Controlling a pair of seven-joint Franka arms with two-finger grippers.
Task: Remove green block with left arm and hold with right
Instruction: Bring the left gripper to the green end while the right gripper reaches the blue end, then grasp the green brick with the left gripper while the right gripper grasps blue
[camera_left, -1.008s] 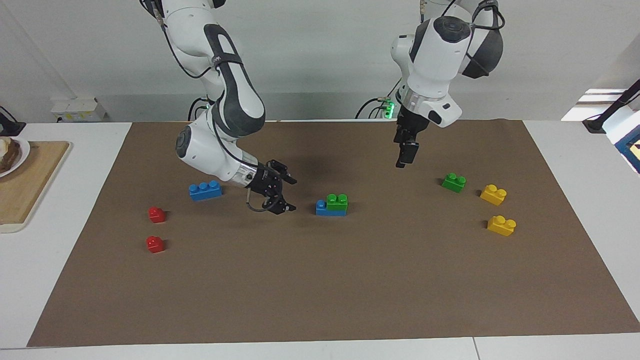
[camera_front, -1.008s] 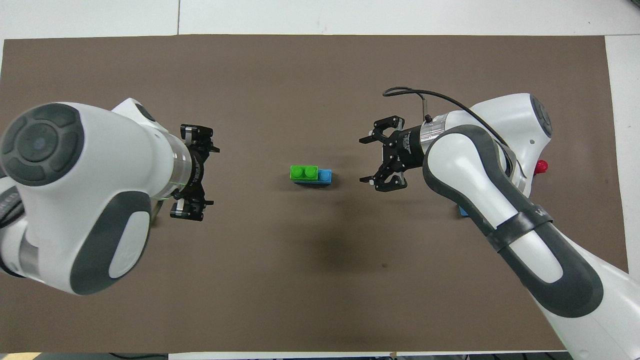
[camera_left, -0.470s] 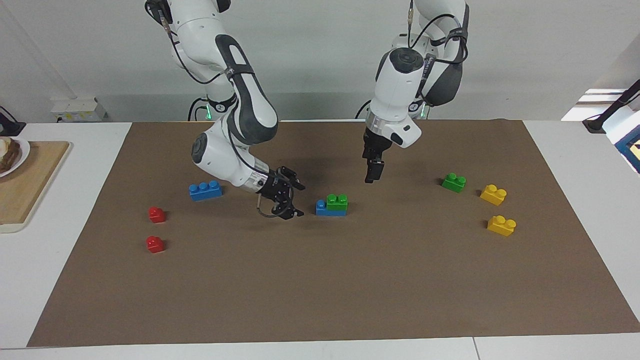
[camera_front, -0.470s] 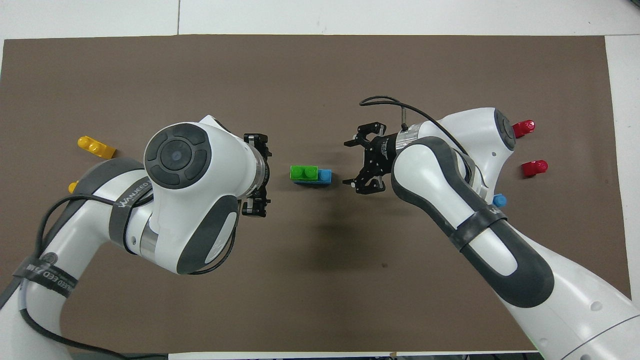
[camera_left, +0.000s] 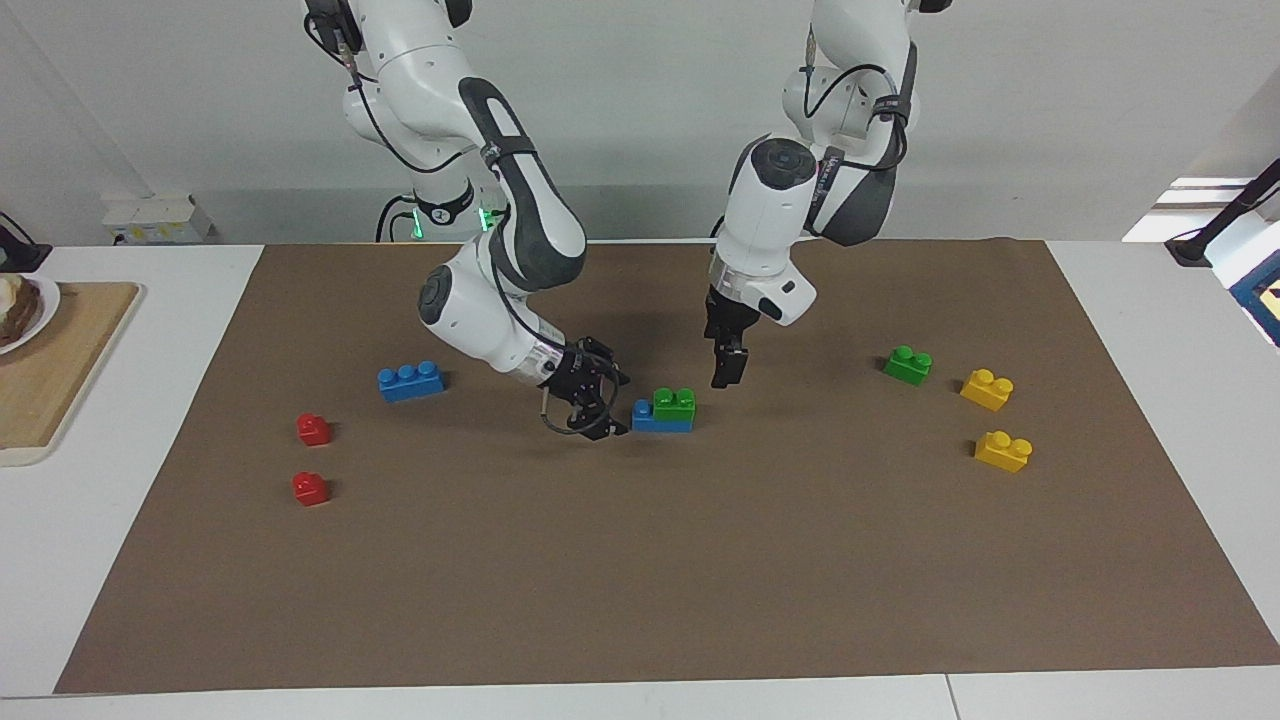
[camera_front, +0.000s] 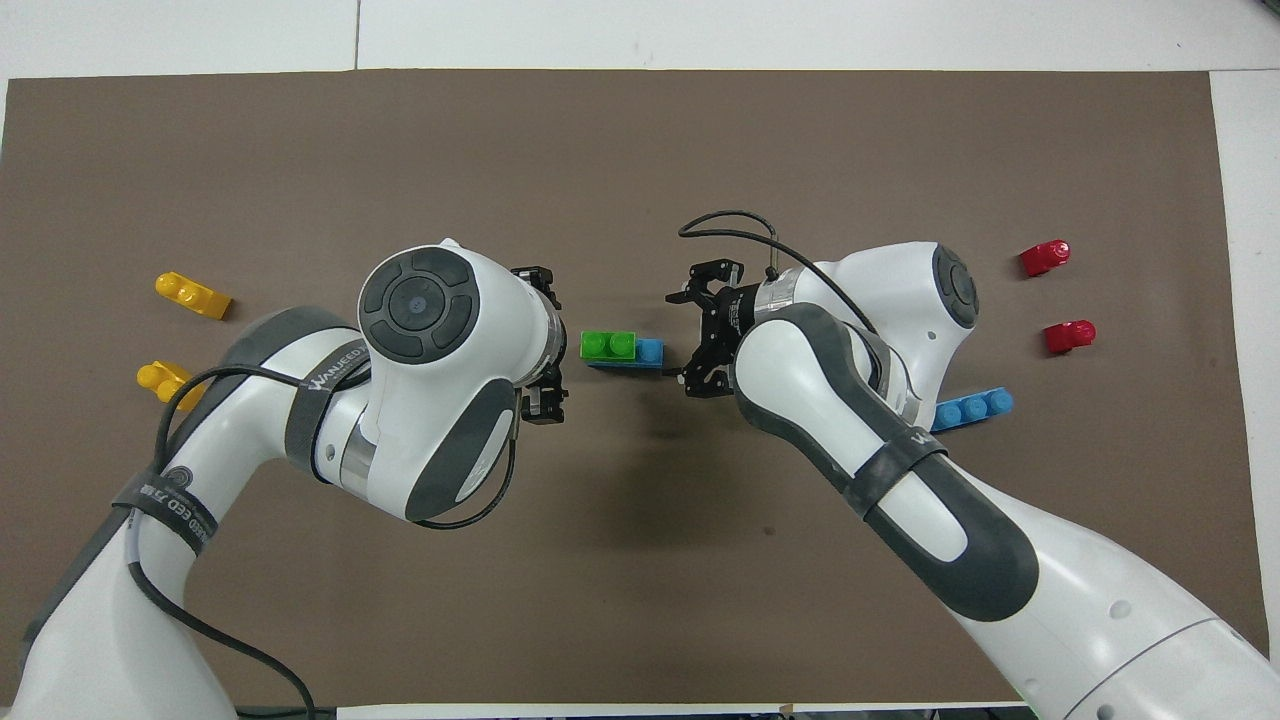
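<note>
Two pincers flank my target. Green block (camera_left: 675, 402) sits studded onto a blue brick (camera_left: 648, 420). My right gripper (camera_left: 606, 404), jaws spread, hangs just beside the blue end to brace it; my left gripper (camera_left: 723, 372) hovers close above, also open.

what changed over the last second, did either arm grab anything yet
Both arms closed in on the stacked pair at mid-mat. The right gripper, open, came down through the air toward the blue brick. The left gripper swung in from the left arm's end and came lower, now up in the air beside the green block. Nothing grabbed or released. The stack and the loose bricks stayed put.
</note>
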